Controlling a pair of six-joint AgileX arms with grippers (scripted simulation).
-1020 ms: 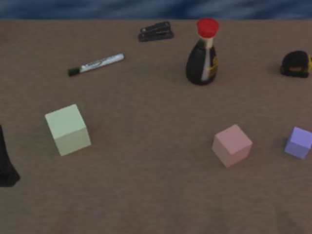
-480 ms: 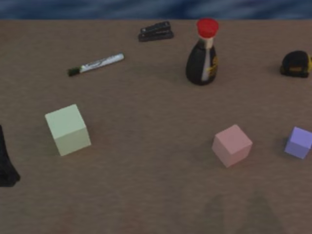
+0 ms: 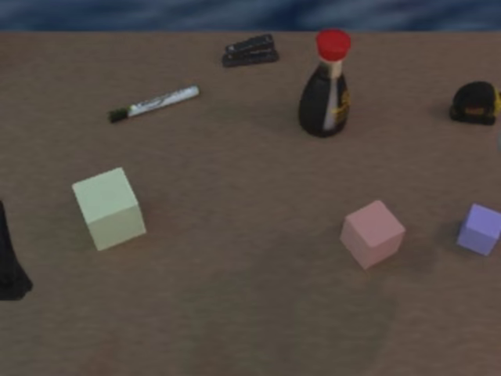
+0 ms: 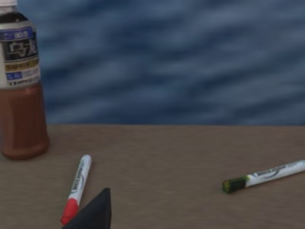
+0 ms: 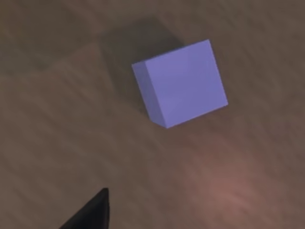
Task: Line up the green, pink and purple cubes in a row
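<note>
Three cubes lie apart on the brown table. The pale green cube is at the left, the pink cube right of centre, and the small purple cube near the right edge. My left arm is parked at the left edge, away from the green cube, with one dark fingertip showing in its wrist view. My right gripper is outside the top view. It hovers over the purple cube, with one fingertip showing and nothing held.
At the back stand a soy-sauce bottle, a black stapler, a green-capped marker and a black-and-yellow tape measure. The left wrist view also shows a brown drink bottle and a red-capped marker.
A faint shadow on the table's front has spread and drifted to the left. The cubes and the left arm have not moved.
</note>
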